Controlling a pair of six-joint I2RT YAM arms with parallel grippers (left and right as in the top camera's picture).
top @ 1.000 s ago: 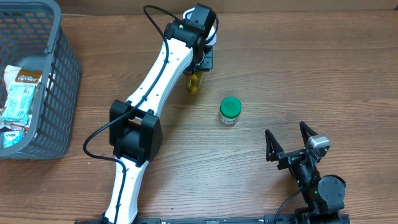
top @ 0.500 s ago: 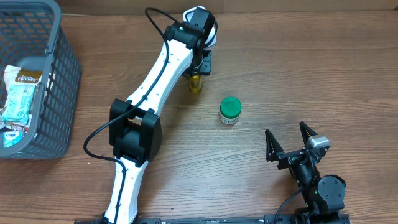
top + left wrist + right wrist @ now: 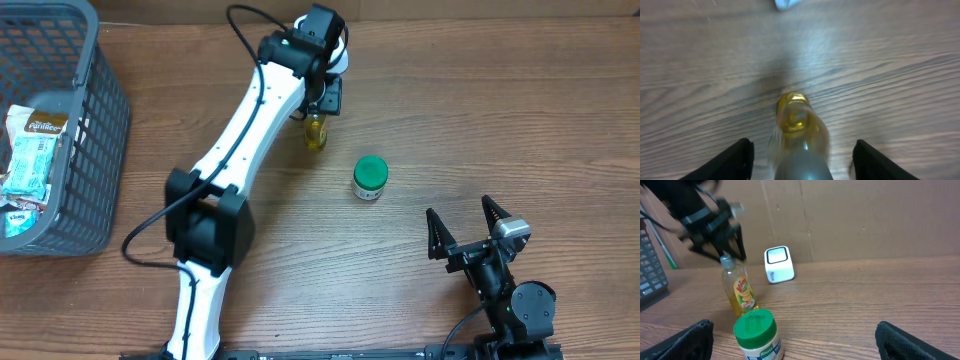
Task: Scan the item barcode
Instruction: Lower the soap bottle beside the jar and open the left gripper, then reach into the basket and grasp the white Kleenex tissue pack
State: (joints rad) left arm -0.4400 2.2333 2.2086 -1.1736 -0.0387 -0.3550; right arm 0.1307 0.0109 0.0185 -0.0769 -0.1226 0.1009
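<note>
A small yellow bottle (image 3: 315,133) with a clear cap stands upright on the wooden table at the back centre. My left gripper (image 3: 322,105) hovers right above it, open. In the left wrist view the bottle (image 3: 799,127) rises between the two black fingers (image 3: 737,160) with a gap on each side. The right wrist view shows the same bottle (image 3: 740,292) under the left gripper (image 3: 722,247). A white barcode scanner (image 3: 778,264) sits just behind it against the cardboard wall. My right gripper (image 3: 465,222) rests open near the front right, holding nothing.
A green-lidded jar (image 3: 370,178) stands right of the bottle, close in front of the right gripper (image 3: 792,332). A grey basket (image 3: 95,130) with food packets (image 3: 30,150) occupies the far left. The left arm (image 3: 250,140) stretches diagonally across the table.
The left gripper's fingers have spread apart and let go of the yellow bottle, which stays upright on the table. The left arm's elbow shifted slightly left. The right arm has not moved.
</note>
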